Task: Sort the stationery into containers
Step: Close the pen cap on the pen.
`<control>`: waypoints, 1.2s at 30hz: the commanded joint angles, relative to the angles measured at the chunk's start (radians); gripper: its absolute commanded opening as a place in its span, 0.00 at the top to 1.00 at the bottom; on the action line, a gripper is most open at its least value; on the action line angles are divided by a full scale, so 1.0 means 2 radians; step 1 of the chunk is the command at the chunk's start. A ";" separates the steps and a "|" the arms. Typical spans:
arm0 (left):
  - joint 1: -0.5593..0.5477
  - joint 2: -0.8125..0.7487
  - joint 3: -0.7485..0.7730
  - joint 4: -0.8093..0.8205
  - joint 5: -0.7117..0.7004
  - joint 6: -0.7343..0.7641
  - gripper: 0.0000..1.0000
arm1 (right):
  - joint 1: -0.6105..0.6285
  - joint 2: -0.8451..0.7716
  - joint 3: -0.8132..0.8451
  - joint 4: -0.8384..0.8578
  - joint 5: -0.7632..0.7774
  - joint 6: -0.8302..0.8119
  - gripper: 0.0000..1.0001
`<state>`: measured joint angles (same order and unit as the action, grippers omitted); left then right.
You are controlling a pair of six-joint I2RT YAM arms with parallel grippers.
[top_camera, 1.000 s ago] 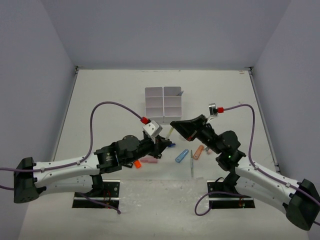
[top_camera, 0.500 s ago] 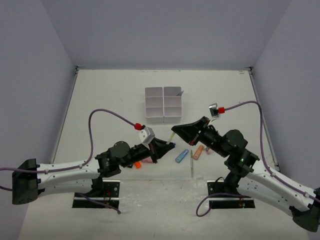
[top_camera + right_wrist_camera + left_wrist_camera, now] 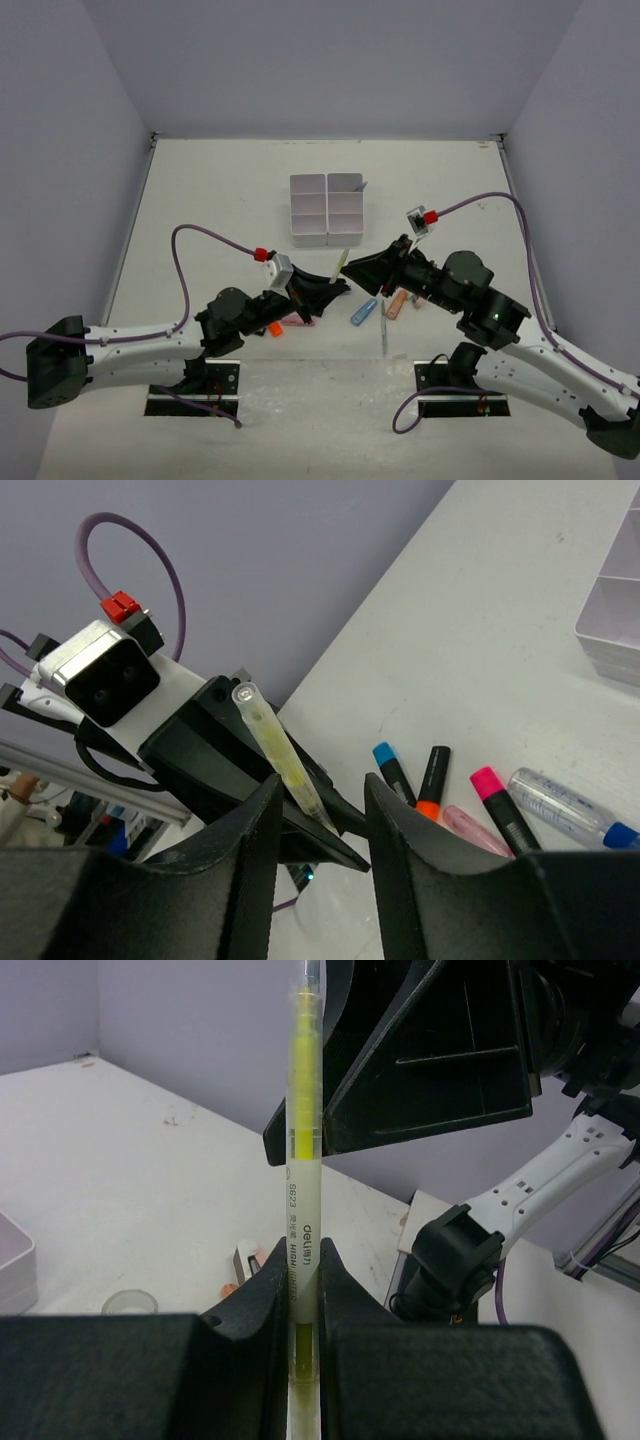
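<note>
Two grippers meet on the arms' side of the white tray (image 3: 327, 210), close to its near edge. From the top view, the left gripper (image 3: 335, 288) is clamped on the lower end of a yellow highlighter (image 3: 342, 262), and the right gripper (image 3: 352, 268) sits just beside that pen.

Only the right wrist view shows that the right gripper's own jaws stand parted, the pen beyond them and touching neither finger. It also shows blue-ended (image 3: 393, 772), orange-ended (image 3: 432, 780) and pink-ended (image 3: 500, 810) highlighters lying on the table, farther from the tray than the held pen. The left wrist view alone shows the tight pinch on the barrel and a tape ring (image 3: 128, 1303) lying near the tray's corner.

The highlighter's long axis runs nearly upright, leaning slightly. Its clear capped tip is uppermost and points toward the tray.

A second ago the right gripper was closed on the pen's upper part, and both grippers hung closer to the tray. Now the right gripper has let go, the left keeps its hold, and the pair sits farther from the tray.
</note>
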<state>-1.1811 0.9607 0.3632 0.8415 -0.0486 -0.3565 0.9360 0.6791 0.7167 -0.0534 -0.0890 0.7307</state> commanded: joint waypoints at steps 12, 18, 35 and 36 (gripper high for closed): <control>0.002 -0.025 -0.013 0.053 0.034 -0.027 1.00 | -0.001 -0.028 0.082 -0.082 0.032 -0.065 0.57; 0.002 -0.022 -0.014 0.063 0.056 -0.035 1.00 | -0.001 -0.004 0.115 -0.082 0.018 -0.074 0.54; 0.002 -0.013 -0.010 0.066 0.073 -0.040 1.00 | 0.000 0.043 0.132 -0.055 -0.025 -0.083 0.59; 0.002 -0.013 -0.010 0.066 0.072 -0.040 1.00 | -0.001 0.041 0.130 -0.053 -0.023 -0.083 0.59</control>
<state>-1.1801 0.9321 0.3447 0.9275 0.0873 -0.4294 0.9348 0.7789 0.9611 -0.2165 -0.1069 0.5808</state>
